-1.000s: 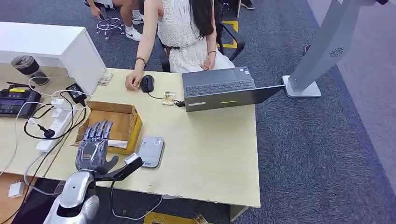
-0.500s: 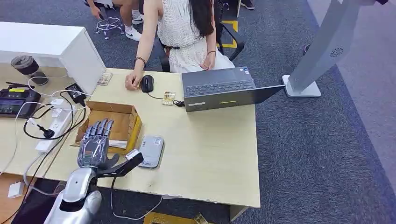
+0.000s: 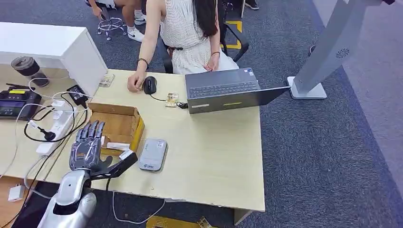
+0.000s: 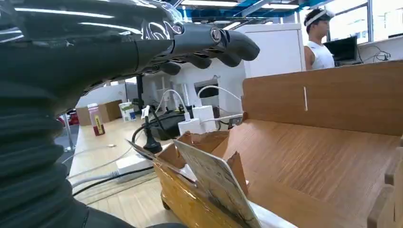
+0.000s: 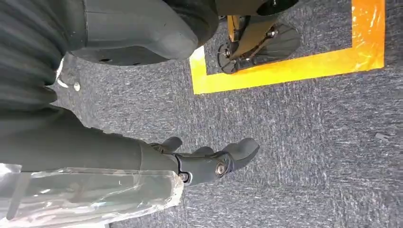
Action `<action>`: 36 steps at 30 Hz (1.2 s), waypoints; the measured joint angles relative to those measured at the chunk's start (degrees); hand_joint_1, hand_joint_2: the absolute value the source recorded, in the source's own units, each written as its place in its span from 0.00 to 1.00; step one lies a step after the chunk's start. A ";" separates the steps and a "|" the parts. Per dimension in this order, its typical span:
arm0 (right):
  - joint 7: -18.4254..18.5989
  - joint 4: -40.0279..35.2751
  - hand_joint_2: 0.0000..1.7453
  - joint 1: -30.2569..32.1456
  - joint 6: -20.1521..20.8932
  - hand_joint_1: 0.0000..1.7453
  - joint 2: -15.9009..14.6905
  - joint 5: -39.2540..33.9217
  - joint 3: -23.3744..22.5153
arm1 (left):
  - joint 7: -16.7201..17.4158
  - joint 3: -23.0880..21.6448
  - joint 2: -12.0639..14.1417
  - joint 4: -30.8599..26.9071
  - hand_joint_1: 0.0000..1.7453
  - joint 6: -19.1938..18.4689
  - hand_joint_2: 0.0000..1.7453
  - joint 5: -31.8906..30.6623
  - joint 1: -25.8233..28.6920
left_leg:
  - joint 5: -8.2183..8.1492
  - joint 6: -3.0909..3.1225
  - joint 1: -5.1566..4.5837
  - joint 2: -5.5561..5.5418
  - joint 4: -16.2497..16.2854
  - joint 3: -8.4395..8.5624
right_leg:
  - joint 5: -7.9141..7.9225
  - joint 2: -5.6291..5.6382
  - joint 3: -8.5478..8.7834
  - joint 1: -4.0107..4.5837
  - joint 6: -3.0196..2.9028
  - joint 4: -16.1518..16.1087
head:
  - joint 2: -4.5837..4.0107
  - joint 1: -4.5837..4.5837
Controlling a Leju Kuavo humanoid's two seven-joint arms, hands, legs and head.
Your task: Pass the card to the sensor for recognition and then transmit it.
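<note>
My left hand hovers flat over the left front part of an open cardboard box, fingers stretched forward, thumb out toward the sensor, holding nothing. A white card lies inside the box by its front wall; up close, a pale flat card leans at the box's near corner, below my fingers. The sensor, a flat grey-white pad, lies on the table just right of the box. My right hand hangs over the carpet with its fingers loosely extended, holding nothing.
A person sits at the far side of the wooden table, one hand beside a mouse, with an open laptop there. A power strip, cables and a black device lie to the left. A white stand rises at the right.
My left hand has shifted left and a little toward me, uncovering the white card at the box's front wall. The sensor and the person have not moved.
</note>
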 joint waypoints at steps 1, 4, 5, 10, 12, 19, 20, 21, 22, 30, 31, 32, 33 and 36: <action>-0.35 0.00 1.00 0.01 0.00 0.00 0.00 0.00 0.00 | 0.00 0.00 0.00 0.00 0.00 -0.33 1.00 0.07 0.09 | 0.00 0.00 0.00 0.00 0.00 0.00 | 0.00 0.00 0.00 0.00 0.00 0.00 | 0.00 0.00; -0.61 0.00 1.00 0.03 -0.02 0.00 0.00 -0.07 0.00 | 0.00 0.00 -0.02 0.00 0.00 -0.68 1.00 0.15 0.47 | 0.00 0.00 0.00 0.00 0.00 0.00 | 0.00 0.00 0.00 0.00 0.00 0.00 | 0.00 0.00; -0.61 0.00 1.00 0.02 -0.04 0.00 0.00 -0.07 0.00 | 0.00 0.00 -0.02 0.00 0.00 -0.85 1.00 0.15 0.57 | 0.00 0.00 0.00 0.00 0.00 0.00 | 0.00 0.00 0.00 0.00 0.00 0.00 | 0.00 0.00; -0.79 0.00 1.00 0.03 -0.07 0.00 0.00 0.02 0.00 | 0.04 0.00 -0.02 0.00 1.00 -1.62 1.00 0.15 1.02 | 0.00 0.00 0.00 0.00 0.00 0.01 | 0.00 0.00 0.00 0.00 0.00 0.00 | 0.00 0.00; -0.79 0.00 1.00 0.03 -0.07 0.00 0.00 0.18 0.00 | 0.04 0.00 0.00 0.00 1.00 -1.95 1.00 0.15 1.06 | 0.00 0.00 0.00 0.00 0.00 0.01 | 0.00 0.00 0.00 0.00 0.00 0.00 | 0.00 0.00; -1.31 0.00 1.00 0.03 -0.07 0.00 0.00 0.59 0.00 | -0.50 0.00 0.42 0.00 1.00 -3.54 1.00 1.09 1.28 | 0.00 0.00 0.00 0.00 0.00 0.01 | 0.00 0.00 0.00 0.00 0.00 0.00 | 0.00 -0.02; -1.33 0.00 1.00 0.03 -0.07 0.00 0.00 0.57 0.00 | -0.59 0.00 0.46 0.00 1.00 -3.65 1.00 1.20 1.34 | 0.00 0.00 0.00 0.00 0.00 0.00 | 0.00 0.00 0.00 0.00 0.00 0.00 | 0.00 -0.02; -1.38 0.00 1.00 0.04 -0.07 0.00 0.00 0.55 0.00 | -0.72 0.00 0.46 0.00 1.00 -3.67 1.00 1.22 1.33 | 0.00 0.00 0.00 0.00 0.00 0.00 | 0.00 0.00 0.00 0.00 0.00 0.00 | 0.00 0.00; -1.38 0.00 1.00 0.03 -0.07 0.00 0.00 0.55 0.00 | -0.77 0.00 0.46 0.00 1.00 -3.67 1.00 1.25 1.26 | 0.00 0.00 0.00 -0.01 0.00 0.01 | 0.00 0.00 0.01 0.00 0.00 0.00 | 0.00 0.00; -1.44 0.00 1.00 0.04 0.00 0.00 0.00 0.53 0.00 | -0.96 0.00 0.83 0.00 1.00 -3.89 1.00 1.40 1.69 | 0.00 0.00 0.00 0.01 0.00 0.01 | 0.00 0.02 0.00 0.00 0.00 0.00 | 0.00 -0.02; -1.44 0.00 1.00 0.04 0.02 0.00 0.00 0.52 0.00 | -1.00 0.00 0.87 0.00 1.00 -3.91 1.00 1.40 1.70 | 0.00 0.00 0.00 0.01 0.00 0.02 | 0.00 0.01 0.00 0.00 0.00 0.00 | 0.00 0.00; -1.49 0.00 1.00 0.04 0.07 0.00 0.00 0.52 0.00 | -1.05 0.00 0.92 0.00 1.00 -3.93 1.00 1.40 1.70 | 0.00 0.00 0.00 0.01 0.00 0.02 | 0.00 0.02 0.00 0.00 0.00 0.00 | 0.00 0.00; -1.53 0.00 1.00 0.04 0.07 0.00 0.00 0.52 0.00 | -1.09 0.00 0.92 0.00 1.00 -3.93 1.00 1.40 1.71 | 0.00 0.00 0.00 0.01 0.00 0.02 | 0.00 0.01 0.00 0.00 0.00 0.00 | 0.00 0.00; -1.62 0.00 1.00 0.04 0.09 0.00 0.00 0.52 0.00 | -1.09 0.00 0.94 0.00 1.00 -3.93 1.00 1.40 1.71 | 0.00 0.00 0.00 0.01 0.00 0.02 | 0.00 0.01 0.00 0.00 0.00 0.00 | 0.00 -0.02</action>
